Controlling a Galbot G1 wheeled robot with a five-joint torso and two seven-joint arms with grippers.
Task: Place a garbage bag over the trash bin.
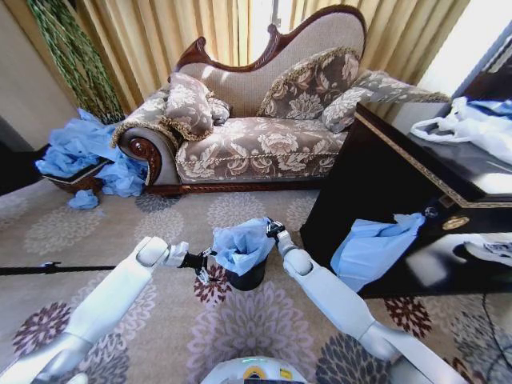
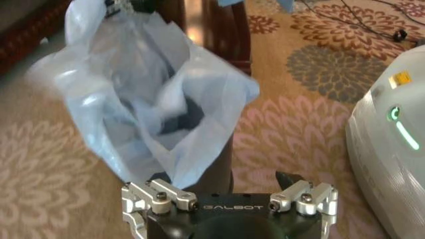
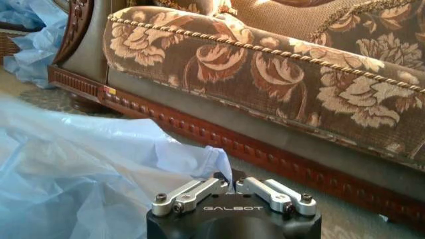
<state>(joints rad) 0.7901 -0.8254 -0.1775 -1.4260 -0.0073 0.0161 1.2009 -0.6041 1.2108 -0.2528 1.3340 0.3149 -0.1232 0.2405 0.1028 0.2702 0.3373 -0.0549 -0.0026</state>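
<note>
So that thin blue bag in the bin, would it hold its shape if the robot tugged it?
Probably not. The garbage bag looks floppy: it crumples and sags in folds over the trash bin. It seems very light, its translucent film bunching where the right gripper pinches an edge. A hard tug might tip the small bin.

Floral sofa (image 1: 264,120) against curtains (image 1: 160,32); blue bag heap (image 1: 80,152) beside it; white plastic bag (image 1: 472,128) on dark cabinet (image 1: 384,176); patterned carpet (image 1: 160,232).
</note>
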